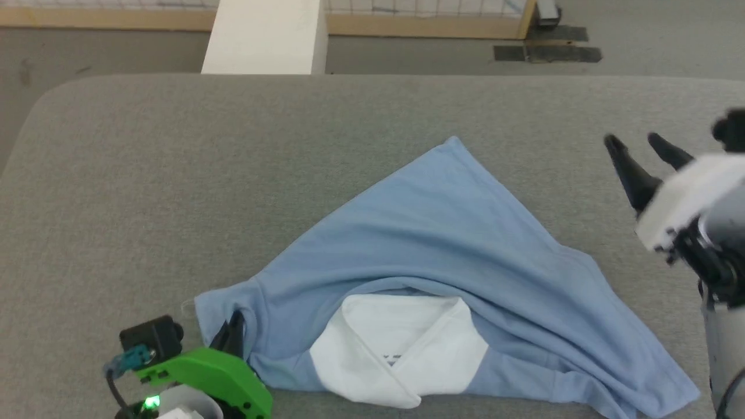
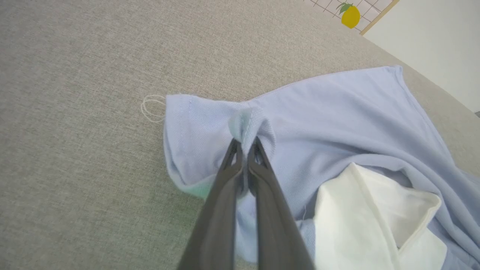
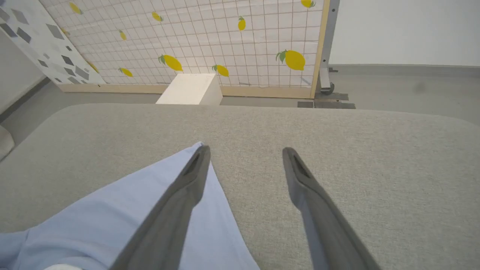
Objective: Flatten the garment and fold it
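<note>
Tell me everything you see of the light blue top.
The soft light blue knit top lies crumpled in a rough triangle on the grey fabric surface, with one corner pointing away. A white collar panel with small dark print shows at its near edge. The left pincer is shut on a bunched fold at its left corner. The open right pincer is clear of it.

Quick tally from where I'm standing: one garment, with one white collar patch on it. Two grippers, the left gripper and the right gripper, two dark fingers each, so four total. One grey padded table. One white box. One little loop of white thread. One lemon-print panel, roughly ten lemons, though some are too small to count for sure.
</note>
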